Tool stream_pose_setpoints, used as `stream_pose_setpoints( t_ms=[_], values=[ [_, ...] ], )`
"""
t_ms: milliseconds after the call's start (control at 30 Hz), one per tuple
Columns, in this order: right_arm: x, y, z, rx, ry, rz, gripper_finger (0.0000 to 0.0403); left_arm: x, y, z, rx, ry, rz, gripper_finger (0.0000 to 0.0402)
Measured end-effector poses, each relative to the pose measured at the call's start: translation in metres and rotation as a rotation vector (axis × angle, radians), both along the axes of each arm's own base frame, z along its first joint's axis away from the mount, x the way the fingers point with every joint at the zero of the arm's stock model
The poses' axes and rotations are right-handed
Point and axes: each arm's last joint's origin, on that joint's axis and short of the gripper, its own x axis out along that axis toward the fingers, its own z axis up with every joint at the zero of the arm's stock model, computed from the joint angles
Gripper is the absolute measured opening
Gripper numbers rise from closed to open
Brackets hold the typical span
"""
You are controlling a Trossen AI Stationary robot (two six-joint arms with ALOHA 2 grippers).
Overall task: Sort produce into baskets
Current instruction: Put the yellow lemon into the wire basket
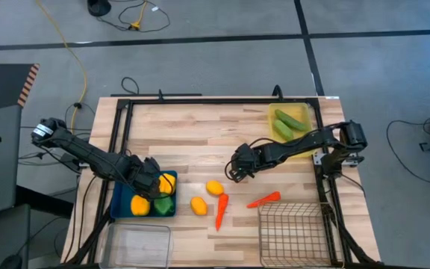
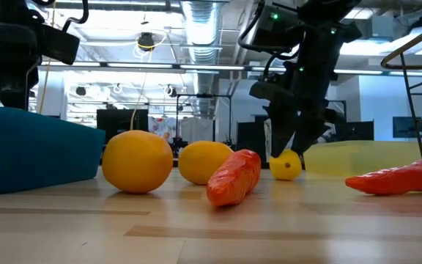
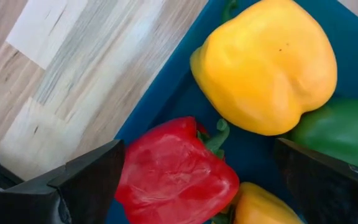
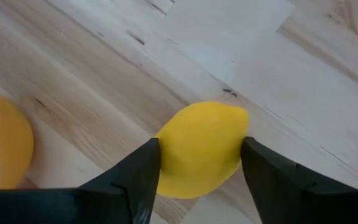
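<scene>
While the right gripper [image 4: 197,171] sits low over mid-table with its jaws closed in on a small yellow lemon [image 4: 201,148], fingers touching both its sides, the lemon looks to rest on the table [image 1: 192,131]. The left gripper [image 3: 197,180] hovers over the blue tray [image 1: 122,205] at the left near side, jaws spread wide around a red pepper [image 3: 173,174], not gripping it; a yellow pepper [image 3: 269,65] and green pepper [image 3: 340,127] lie beside it. Two lemons [image 1: 214,187] and two carrots [image 1: 221,211] lie loose near centre. Cucumbers [image 1: 290,123] sit in the yellow tray [image 1: 275,138] far right; the wire basket [image 1: 293,235] is near right, the clear bin [image 1: 136,246] near left.
</scene>
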Motion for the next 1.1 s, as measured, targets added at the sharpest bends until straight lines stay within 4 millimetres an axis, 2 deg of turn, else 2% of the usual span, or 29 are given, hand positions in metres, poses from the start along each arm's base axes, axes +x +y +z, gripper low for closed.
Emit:
stream_pose_setpoints(
  t_ms=[300, 633, 800, 1100],
  values=[
    [0.0, 0.0, 0.001, -0.007, 0.006, 0.039, 0.0173, 0.0, 0.0, 0.0, -0.001, -0.004, 0.0, 0.0396],
    [-0.001, 0.001, 0.004, -0.013, 0.009, 0.104, 0.0165, 0.006, -0.001, 0.002, 0.021, -0.079, 0.01, 0.0396],
    [-0.008, 0.001, 0.021, 0.004, -0.03, 0.123, 0.0164, 0.009, -0.002, 0.01, 0.013, -0.103, 0.011, 0.0396],
    [-0.025, 0.002, 0.069, 0.052, -0.189, 0.176, 0.0164, 0.022, -0.006, 0.043, 0.036, -0.245, -0.012, 0.0396]
  ],
)
